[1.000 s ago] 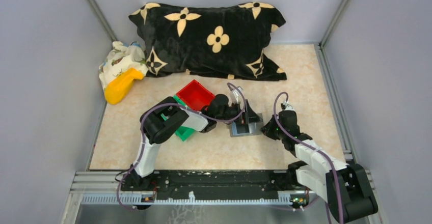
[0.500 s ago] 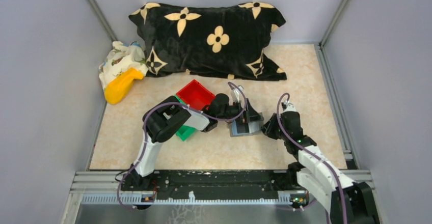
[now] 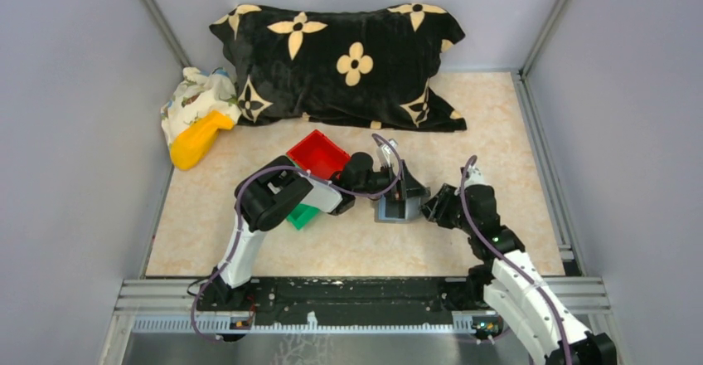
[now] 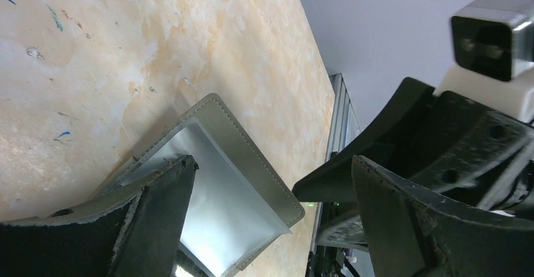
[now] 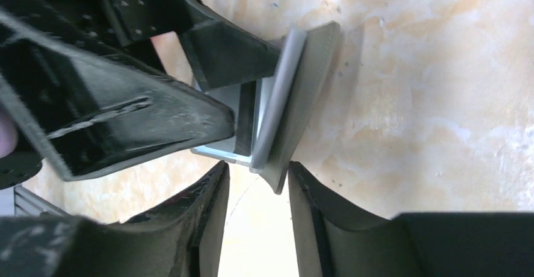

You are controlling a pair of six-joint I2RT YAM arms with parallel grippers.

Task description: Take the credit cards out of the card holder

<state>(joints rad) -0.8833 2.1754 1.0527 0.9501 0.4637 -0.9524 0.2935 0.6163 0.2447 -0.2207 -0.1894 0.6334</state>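
**Top view.** The card holder (image 3: 396, 210) is shown lying open on the table (image 3: 373, 249), right of centre, between the two sets of jaws. The left arm (image 3: 273, 203) is extended to it from the left and the right arm (image 3: 497, 245) from the right. A red bin (image 3: 317, 153) and a green bin (image 3: 305, 214) are placed beside the left arm. A black pillow (image 3: 348, 58) with cream flowers is laid along the back wall, with a yellow object (image 3: 197, 139) and a patterned cloth (image 3: 195, 99) at its left end.

**Left wrist view.** The left jaws are spread wide and nothing is gripped. One finger (image 4: 148, 226) is set down inside the open holder, against its pale inner face (image 4: 220, 208). The other finger (image 4: 428, 226) is held clear, beyond the raised flap (image 4: 252, 157).

**Right wrist view.** The right jaws are parted. The lower corner of the raised flap is seen between the fingertips (image 5: 211, 220), with a gap showing on one side. Whether the other fingertip touches the flap cannot be told.
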